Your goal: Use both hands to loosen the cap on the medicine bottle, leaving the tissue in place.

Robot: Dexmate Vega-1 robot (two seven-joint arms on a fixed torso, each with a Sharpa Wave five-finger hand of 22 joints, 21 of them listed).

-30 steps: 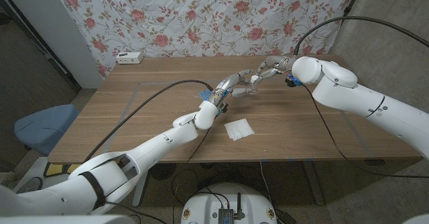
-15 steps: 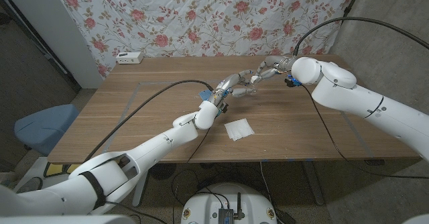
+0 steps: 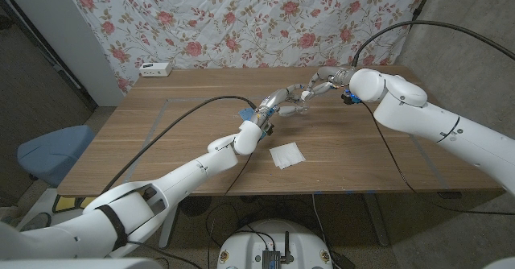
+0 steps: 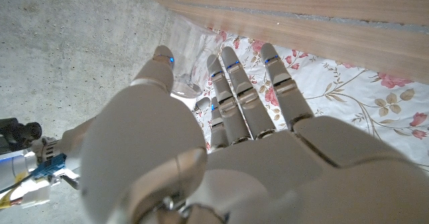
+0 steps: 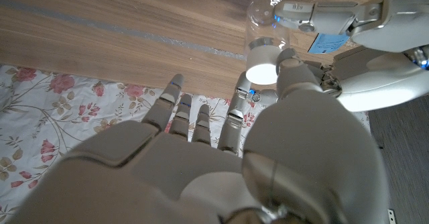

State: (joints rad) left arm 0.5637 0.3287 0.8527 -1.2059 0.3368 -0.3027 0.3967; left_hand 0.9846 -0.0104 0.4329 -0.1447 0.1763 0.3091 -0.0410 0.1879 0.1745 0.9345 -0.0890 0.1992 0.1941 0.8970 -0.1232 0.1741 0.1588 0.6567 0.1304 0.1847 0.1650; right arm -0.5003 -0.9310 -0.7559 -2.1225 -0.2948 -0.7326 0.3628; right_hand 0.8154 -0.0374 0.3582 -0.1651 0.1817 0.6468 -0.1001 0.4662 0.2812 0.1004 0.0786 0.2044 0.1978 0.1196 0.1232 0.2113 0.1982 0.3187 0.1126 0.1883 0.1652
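**Around your work area**

You have a wooden surface marked with a faint taped rectangle. At its far left edge sits a small white box, well apart from everything else. Behind the surface hangs a floral cloth, pale with pink roses. To your left, below the surface's level, you see a blue chair seat. Black cables run across the wood, and another arcs over the far right corner.
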